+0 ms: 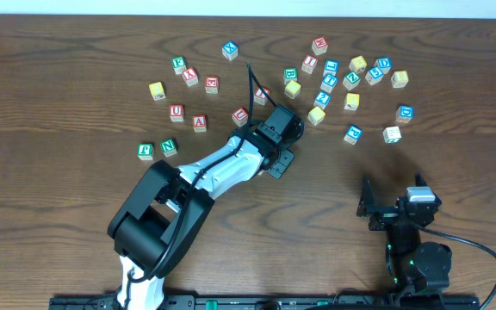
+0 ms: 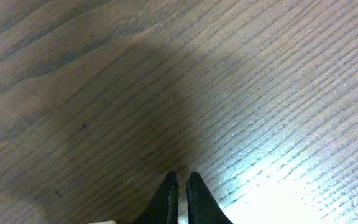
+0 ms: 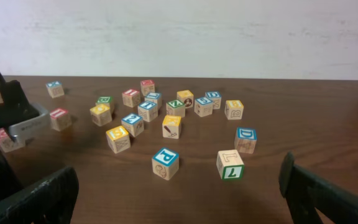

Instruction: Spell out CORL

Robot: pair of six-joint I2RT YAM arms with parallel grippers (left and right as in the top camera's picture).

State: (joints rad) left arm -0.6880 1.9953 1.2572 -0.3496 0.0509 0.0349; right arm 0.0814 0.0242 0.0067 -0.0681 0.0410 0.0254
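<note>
Only the right arm sits clear of the scattered wooden letter cubes [image 1: 351,101].
The left gripper [image 2: 183,182] has its fingers pressed together over bare table [image 2: 104,93], and a yellow-faced cube [image 1: 316,114] lies just beside its wrist. The right gripper [image 3: 180,179] is spread wide and holds nothing, facing a blue P cube [image 3: 165,163] and a blue D cube [image 3: 246,138]. The cubes lie loose across the far half of the table in no row. Which ones carry C, O, R and L cannot be told.
</note>
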